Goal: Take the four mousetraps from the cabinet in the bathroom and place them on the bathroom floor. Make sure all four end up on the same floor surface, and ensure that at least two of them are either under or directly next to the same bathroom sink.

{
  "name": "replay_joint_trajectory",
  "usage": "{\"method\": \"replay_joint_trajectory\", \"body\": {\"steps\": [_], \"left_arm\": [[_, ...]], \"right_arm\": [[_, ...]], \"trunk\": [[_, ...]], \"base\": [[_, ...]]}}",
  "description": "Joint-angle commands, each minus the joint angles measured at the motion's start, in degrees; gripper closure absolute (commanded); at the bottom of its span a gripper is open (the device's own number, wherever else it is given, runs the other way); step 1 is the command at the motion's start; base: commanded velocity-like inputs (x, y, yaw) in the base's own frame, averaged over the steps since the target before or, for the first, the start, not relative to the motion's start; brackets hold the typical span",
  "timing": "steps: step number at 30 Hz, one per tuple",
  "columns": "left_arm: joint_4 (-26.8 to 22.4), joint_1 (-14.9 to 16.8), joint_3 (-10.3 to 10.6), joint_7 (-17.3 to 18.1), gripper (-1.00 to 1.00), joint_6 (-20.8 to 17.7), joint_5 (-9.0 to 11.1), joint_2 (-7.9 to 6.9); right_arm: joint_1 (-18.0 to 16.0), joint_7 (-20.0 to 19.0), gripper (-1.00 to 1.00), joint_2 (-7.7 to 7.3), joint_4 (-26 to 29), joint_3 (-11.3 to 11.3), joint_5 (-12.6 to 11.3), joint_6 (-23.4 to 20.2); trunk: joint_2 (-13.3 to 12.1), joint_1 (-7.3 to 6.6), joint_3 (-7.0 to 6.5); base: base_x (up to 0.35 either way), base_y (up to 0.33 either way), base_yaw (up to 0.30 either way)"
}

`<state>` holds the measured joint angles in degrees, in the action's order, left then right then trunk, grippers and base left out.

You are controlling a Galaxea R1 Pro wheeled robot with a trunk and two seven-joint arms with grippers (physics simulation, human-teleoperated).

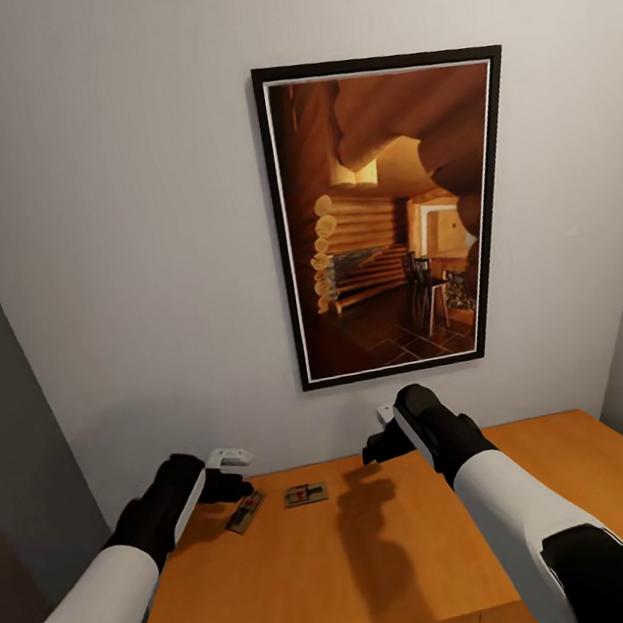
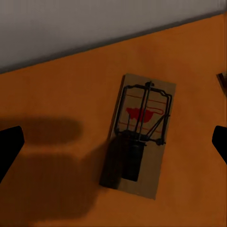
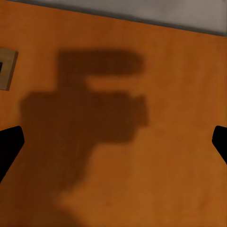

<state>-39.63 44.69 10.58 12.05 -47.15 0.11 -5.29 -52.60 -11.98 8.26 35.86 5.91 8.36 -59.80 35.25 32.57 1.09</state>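
The orange-brown cabinet (image 1: pixel 386 559) stands against a pale wall (image 1: pixel 122 229), its flat top serving as a counter, with a grey wall face close on the left and another at the far right. Most of that top is bare wood, open on the right half and toward the near edge. A framed picture of a log interior (image 1: pixel 397 215) hangs on the wall above the far edge. Two mousetraps lie near the far left corner: one (image 1: pixel 246 512) angled just beside the left gripper (image 1: pixel 225 472), the other (image 1: pixel 305 495) lying flat a little to its right, the two apart. In the left wrist view the angled trap (image 2: pixel 139 137) sits between the spread fingertips (image 2: pixel 9 146), which touch nothing. The right gripper (image 1: pixel 377 441) hangs over bare wood near the far edge, its fingers spread wide and holding nothing; its shadow (image 3: pixel 85 118) falls on the top.
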Motion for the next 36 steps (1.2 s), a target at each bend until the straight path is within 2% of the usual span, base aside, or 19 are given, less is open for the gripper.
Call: {"method": "replay_joint_trajectory", "body": {"steps": [1,17,26,36], "left_arm": [[-0.02,0.07,0.23,0.12,-1.00,0.13,-0.04,0.00],[-1.21,0.13,0.34,0.23,-1.00,1.11,-0.33,0.94],[-1.91,0.13,0.39,0.25,-1.00,0.13,-0.37,1.83],[-3.29,0.13,0.40,0.04,-1.00,-1.46,-0.38,2.09]], "right_arm": [[-0.05,-0.50,-1.00,0.00,0.06,0.07,0.61,-0.20],[-0.05,-0.50,-1.00,0.00,0.06,0.05,0.61,-0.20],[-0.05,-0.46,-1.00,0.00,0.07,0.05,0.64,-0.20],[-0.05,-0.42,-1.00,-0.04,0.08,0.00,0.69,-0.20]], "trunk": [[0.10,0.03,0.11],[0.10,0.03,0.11],[0.10,0.03,0.11],[0.10,0.03,0.11]], "base": [[0.000,0.000,0.000],[0.000,0.000,0.000],[0.000,0.000,0.000],[0.000,0.000,0.000]]}}
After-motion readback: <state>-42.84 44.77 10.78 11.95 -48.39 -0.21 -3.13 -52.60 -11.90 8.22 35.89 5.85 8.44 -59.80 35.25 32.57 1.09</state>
